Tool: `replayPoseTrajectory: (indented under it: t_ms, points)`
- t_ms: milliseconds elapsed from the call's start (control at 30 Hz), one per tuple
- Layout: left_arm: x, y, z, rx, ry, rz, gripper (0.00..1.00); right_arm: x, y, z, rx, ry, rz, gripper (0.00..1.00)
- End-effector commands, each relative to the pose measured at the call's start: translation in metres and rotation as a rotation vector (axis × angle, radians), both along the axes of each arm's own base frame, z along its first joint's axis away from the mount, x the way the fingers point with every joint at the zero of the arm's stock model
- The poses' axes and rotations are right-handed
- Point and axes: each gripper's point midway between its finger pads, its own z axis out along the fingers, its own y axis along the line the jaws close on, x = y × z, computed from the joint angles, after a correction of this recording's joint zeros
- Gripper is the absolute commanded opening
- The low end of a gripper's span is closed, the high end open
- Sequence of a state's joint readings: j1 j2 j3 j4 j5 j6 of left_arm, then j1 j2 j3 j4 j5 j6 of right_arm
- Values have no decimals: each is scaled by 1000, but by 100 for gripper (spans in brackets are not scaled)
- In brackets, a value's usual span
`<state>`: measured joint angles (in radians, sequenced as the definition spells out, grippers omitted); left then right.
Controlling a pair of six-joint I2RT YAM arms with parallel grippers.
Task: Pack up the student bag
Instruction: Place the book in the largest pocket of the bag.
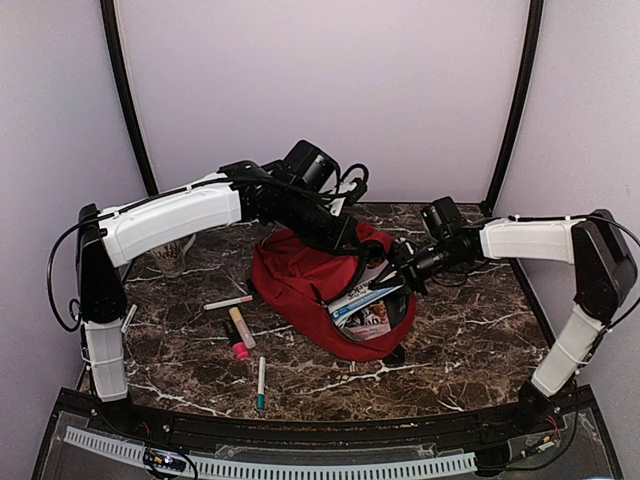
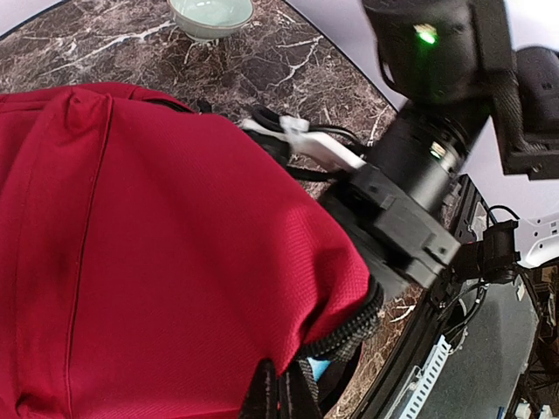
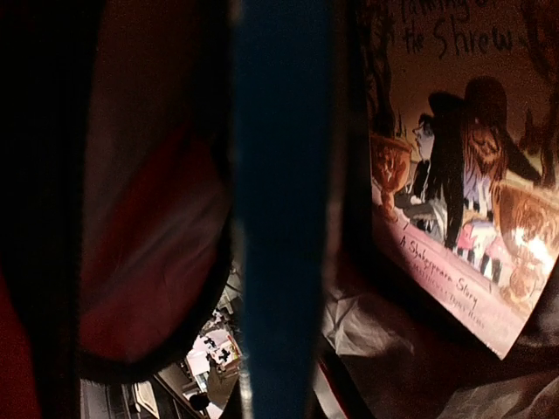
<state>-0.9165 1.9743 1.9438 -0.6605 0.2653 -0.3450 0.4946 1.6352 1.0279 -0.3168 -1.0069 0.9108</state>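
both at student bag (image 1: pixel 290 282): left tool (image 1: pixel 350 238) atop, right tool (image 1: pixel 398 280) inside.

In the right wrist view, a book (image 3: pixel 454 175) shows print on its cover. Its title is in dark, hand-drawn letters, and the line "the Shrew" can be read. The line above is cut off by the top edge; it looks like "Taming of", but that is not certain. Lower down, a slanted line reads "A Shakespeare Story". The smaller line under it is too dim to read. In the top view, the print on the covers in the bag (image 1: pixel 290 280) is too small to read.
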Motion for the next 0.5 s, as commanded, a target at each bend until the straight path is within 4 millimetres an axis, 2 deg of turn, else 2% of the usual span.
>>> replayPoseTrajectory:
  t_ms: [0, 133, 300, 467]
  points:
    - [-14, 4, 53, -111, -46, 6, 0, 24, 9, -3, 9, -123, 62, 0]
    - [-16, 5, 54, -111, -34, 19, 0, 44, 15, -10, -2, -169, 63, 0]
    - [-14, 9, 56, -101, -42, 45, 0, 62, 12, -18, -85, -279, 61, 0]
    - [-9, 16, 56, -73, -52, 89, 0, 67, 8, -26, -140, -365, 80, 0]
